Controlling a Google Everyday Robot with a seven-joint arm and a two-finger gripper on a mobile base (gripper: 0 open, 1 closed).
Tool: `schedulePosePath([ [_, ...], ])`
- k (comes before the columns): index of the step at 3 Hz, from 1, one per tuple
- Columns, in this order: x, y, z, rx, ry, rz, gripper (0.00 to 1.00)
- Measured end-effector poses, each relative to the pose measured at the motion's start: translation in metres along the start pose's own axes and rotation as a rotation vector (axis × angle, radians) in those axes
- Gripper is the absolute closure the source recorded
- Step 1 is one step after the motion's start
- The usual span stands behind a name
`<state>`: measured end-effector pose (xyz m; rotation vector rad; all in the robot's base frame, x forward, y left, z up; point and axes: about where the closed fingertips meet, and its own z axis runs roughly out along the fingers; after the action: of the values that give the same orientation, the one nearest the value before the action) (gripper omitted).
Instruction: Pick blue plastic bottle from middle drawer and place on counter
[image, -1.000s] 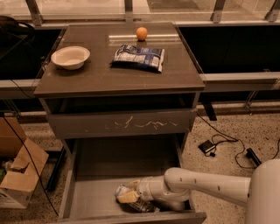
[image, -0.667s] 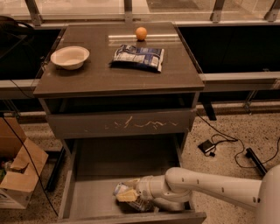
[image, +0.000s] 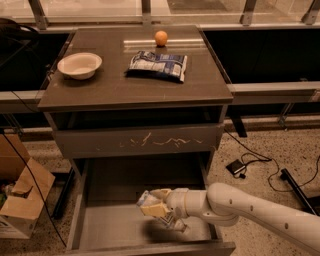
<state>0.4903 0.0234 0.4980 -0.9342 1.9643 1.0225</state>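
Note:
The blue plastic bottle (image: 148, 201), a small clear bottle with a pale label, sits in my gripper (image: 159, 207) over the front middle of the open middle drawer (image: 112, 222). The fingers are shut on it. A dark shadow lies on the drawer floor just below it, so the bottle hangs a little above the floor. My white arm reaches in from the lower right. The counter (image: 110, 85) is the dark flat top of the cabinet, above and behind the drawer.
On the counter stand a white bowl (image: 79, 65) at the left, a blue-and-white snack bag (image: 157, 65) in the middle and an orange (image: 161, 38) at the back. A shut drawer with a scratched front (image: 140, 142) overhangs the open one. A cardboard box (image: 22, 200) stands on the floor at the left, and cables (image: 240, 167) lie at the right.
The gripper has risen with the bottle off the drawer floor and moved slightly forward. A shadow now shows under the bottle.

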Motion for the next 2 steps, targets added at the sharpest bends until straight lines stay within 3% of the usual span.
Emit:
schedulePosePath([
  [1,-0.072,-0.014,-0.061,0.064,-0.020,-0.115,1.00],
  [2,-0.140,-0.018,-0.108,0.092,-0.029,-0.229,1.00],
])
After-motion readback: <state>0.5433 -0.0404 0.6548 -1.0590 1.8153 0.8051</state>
